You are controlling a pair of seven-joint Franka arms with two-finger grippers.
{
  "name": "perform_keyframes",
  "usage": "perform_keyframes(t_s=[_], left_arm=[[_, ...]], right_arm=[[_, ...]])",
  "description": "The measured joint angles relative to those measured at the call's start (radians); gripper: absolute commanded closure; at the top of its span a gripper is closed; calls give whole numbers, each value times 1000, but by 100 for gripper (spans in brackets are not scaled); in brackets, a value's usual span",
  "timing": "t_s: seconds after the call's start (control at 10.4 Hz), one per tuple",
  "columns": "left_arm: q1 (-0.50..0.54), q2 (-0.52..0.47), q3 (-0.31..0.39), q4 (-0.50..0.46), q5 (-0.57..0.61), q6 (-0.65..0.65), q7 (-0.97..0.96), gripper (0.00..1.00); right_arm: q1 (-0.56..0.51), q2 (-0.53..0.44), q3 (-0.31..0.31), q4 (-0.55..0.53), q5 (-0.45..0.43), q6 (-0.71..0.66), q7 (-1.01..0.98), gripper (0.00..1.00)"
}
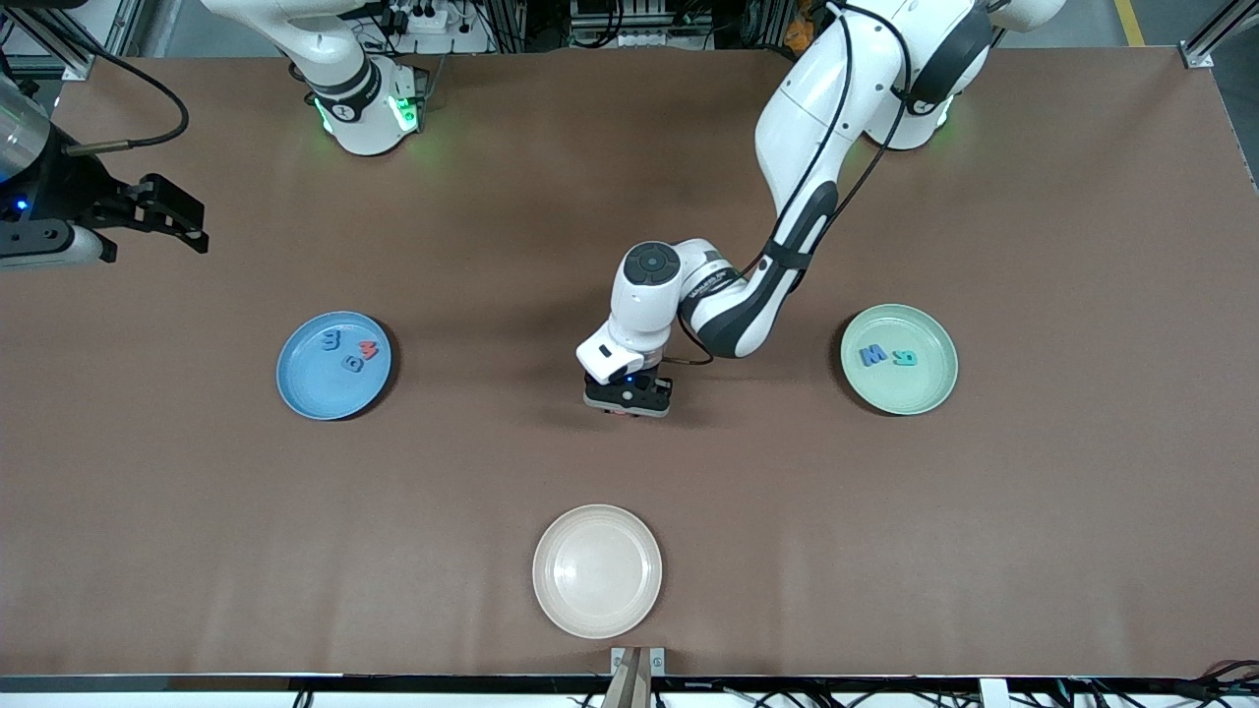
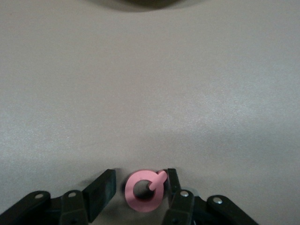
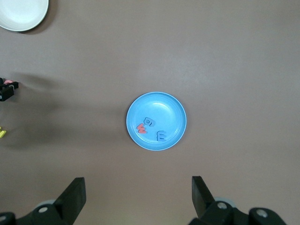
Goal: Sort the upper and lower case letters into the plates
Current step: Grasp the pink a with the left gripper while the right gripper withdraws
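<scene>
Brown table (image 1: pixel 1033 511): left gripper (image 2: pixel 138 190) down mid-table w/ jaws half-closed around pink letter (image 2: pixel 144 191), not yet pinched; next: close, lift, plate it; right gripper (image 3: pixel 138 197) spread, waiting above blue plate (image 3: pixel 178 110).

Even overhead light fell on the brown table (image 1: pixel 1033 551), bright but without harsh glare — shadows under the left arm (image 1: pixel 787 246) stayed soft. In the left wrist view the tabletop looked washed-out and grey, and the pink letter (image 2: pixel 145 191) was slightly soft — the right wrist view was crisp.
</scene>
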Motion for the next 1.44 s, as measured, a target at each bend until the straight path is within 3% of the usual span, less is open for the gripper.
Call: perform_keyframes(t_s=[0.77, 0.96, 1.44], left_arm=[[-11, 0, 0, 1, -46, 0, -75, 48], [-11, 0, 0, 1, -46, 0, -75, 59], [-14, 0, -1, 2, -46, 1, -75, 69]], right_arm=[[2, 0, 0, 0, 15, -2, 0, 0], [3, 0, 0, 0, 17, -9, 0, 0], [7, 0, 0, -4, 18, -17, 0, 0]])
